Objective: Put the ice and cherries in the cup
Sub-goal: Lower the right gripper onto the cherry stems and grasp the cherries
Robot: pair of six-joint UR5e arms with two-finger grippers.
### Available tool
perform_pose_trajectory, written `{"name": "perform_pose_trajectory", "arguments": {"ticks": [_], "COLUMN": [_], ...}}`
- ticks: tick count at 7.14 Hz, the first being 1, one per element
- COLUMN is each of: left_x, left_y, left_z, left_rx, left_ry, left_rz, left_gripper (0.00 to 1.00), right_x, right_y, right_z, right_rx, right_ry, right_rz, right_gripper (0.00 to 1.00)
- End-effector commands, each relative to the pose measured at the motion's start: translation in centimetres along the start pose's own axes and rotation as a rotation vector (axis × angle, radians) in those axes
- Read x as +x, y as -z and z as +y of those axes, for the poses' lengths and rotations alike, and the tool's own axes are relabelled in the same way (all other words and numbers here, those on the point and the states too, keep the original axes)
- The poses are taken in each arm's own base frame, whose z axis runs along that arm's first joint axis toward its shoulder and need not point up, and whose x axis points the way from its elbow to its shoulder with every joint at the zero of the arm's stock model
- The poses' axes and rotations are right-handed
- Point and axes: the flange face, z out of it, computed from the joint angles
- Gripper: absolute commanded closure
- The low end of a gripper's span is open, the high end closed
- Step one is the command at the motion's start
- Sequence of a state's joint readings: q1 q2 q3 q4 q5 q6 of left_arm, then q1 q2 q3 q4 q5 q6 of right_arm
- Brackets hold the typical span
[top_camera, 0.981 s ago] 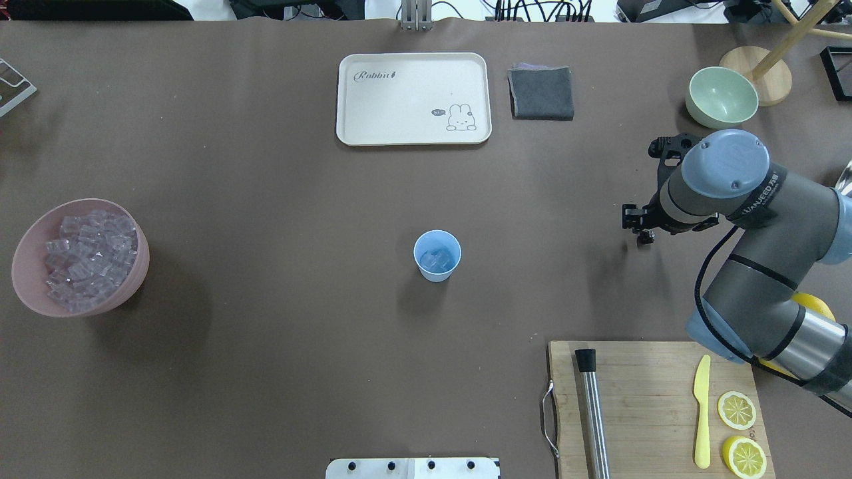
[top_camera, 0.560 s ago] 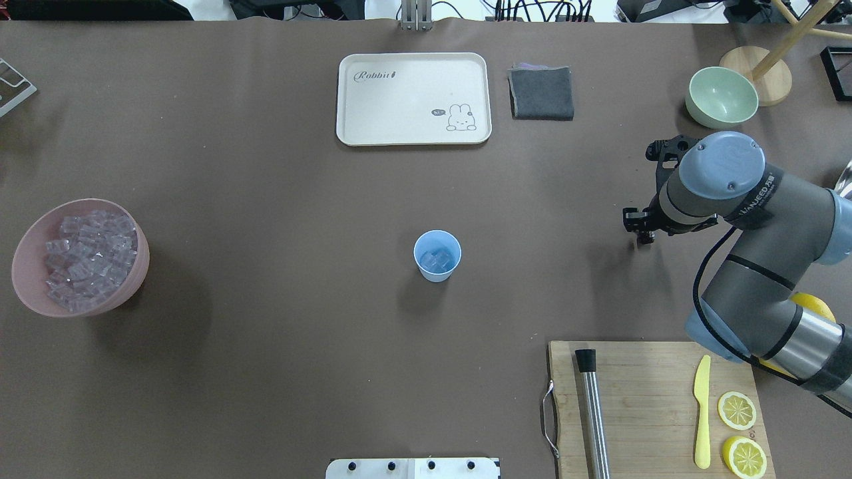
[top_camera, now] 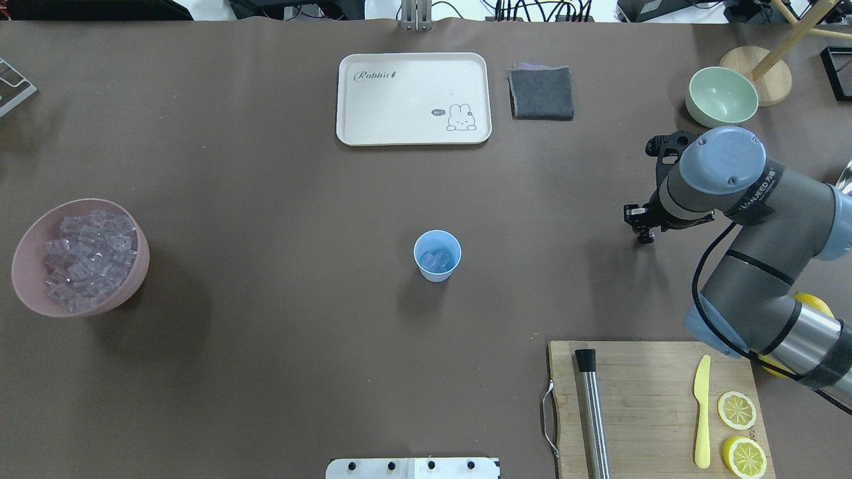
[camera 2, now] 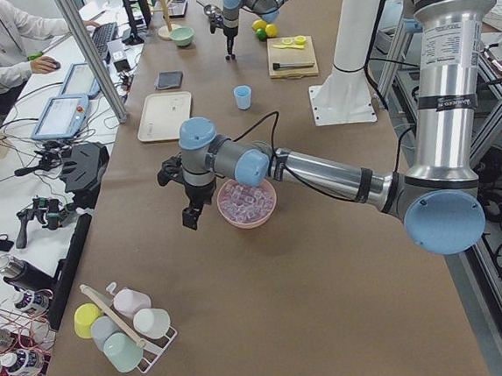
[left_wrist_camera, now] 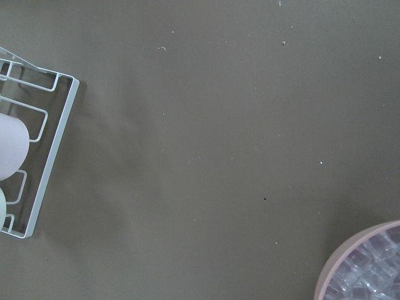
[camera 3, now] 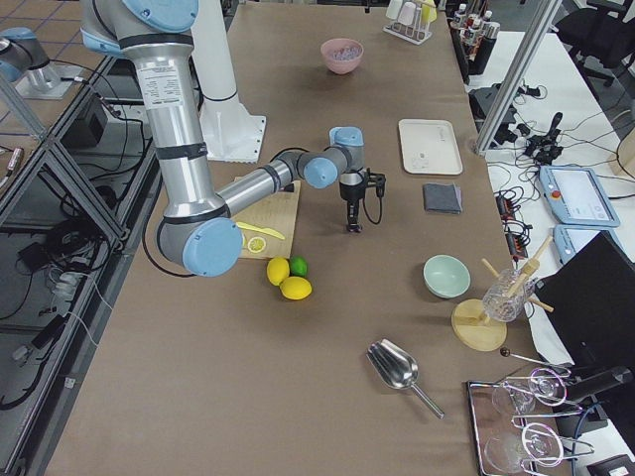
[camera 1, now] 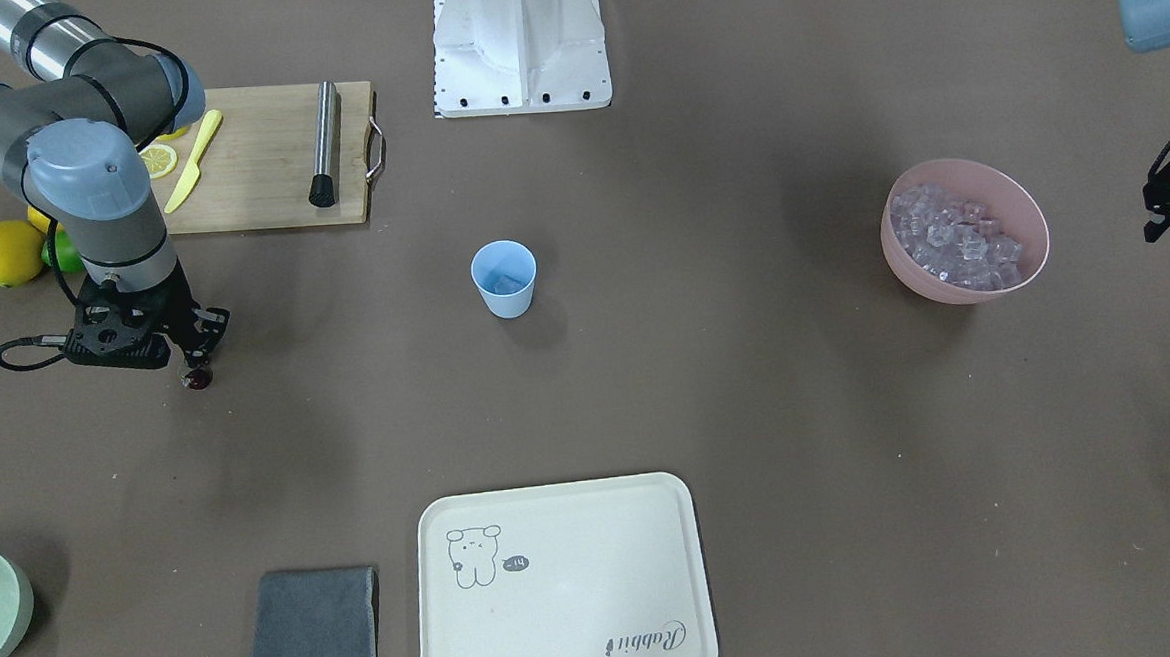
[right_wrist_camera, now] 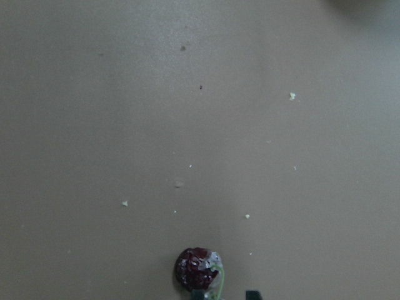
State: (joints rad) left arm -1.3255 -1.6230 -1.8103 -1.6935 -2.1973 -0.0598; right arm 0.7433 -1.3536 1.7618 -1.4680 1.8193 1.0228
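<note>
The light blue cup (top_camera: 436,255) stands mid-table with a few ice cubes (top_camera: 437,261) inside; it also shows in the front view (camera 1: 504,278). More ice (top_camera: 86,258) fills the pink bowl (top_camera: 26,266) at the table's left. My right gripper (camera 1: 193,372) is closing on a dark red cherry (camera 1: 196,379) on the table, far right of the cup. The cherry (right_wrist_camera: 197,269) shows at the bottom of the right wrist view. The second cherry is out of view. My left gripper (camera 2: 188,218) hangs beside the pink bowl (camera 2: 245,203); I cannot tell whether it is open or shut.
A white tray (top_camera: 413,98), a grey cloth (top_camera: 541,92) and a pale green bowl (top_camera: 722,98) lie at the far side. A cutting board (top_camera: 639,399) holds a metal muddler (top_camera: 592,412), a yellow knife (top_camera: 701,412) and lemon slices (top_camera: 737,410). A cup rack (left_wrist_camera: 25,144) stands left of the bowl.
My right arm has barely moved, but its gripper has closed further around the cherry. The cup and the pink bowl have not moved.
</note>
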Motion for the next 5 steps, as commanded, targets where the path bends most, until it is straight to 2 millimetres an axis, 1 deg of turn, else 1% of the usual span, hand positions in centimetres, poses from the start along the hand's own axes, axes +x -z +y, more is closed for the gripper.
{"name": "perform_pose_trajectory", "arguments": {"ticks": [1, 2, 3, 4, 5], "left_x": [0.1, 0.1, -0.1, 0.0, 0.0], "left_y": [0.0, -0.1, -0.4, -0.2, -0.2], "left_z": [0.0, 0.0, 0.7, 0.7, 0.7], "left_rx": [0.001, -0.001, -0.008, -0.006, -0.004], "left_ry": [-0.003, -0.003, 0.001, -0.001, -0.003], "left_rz": [0.0, 0.001, 0.0, 0.002, 0.002], "left_gripper": [0.02, 0.02, 0.02, 0.02, 0.02], "right_x": [0.2, 0.0, -1.0, -3.3, -5.4], "right_y": [0.4, 1.5, 3.4, 6.3, 9.7], "right_z": [-0.6, -1.8, -3.2, -4.4, -4.6], "right_rx": [0.008, 0.026, 0.056, 0.098, 0.138], "right_ry": [-0.007, -0.021, -0.03, -0.032, -0.014], "right_rz": [-0.003, -0.019, -0.049, -0.1, -0.16], "right_gripper": [1.0, 1.0, 1.0, 1.0, 1.0]}}
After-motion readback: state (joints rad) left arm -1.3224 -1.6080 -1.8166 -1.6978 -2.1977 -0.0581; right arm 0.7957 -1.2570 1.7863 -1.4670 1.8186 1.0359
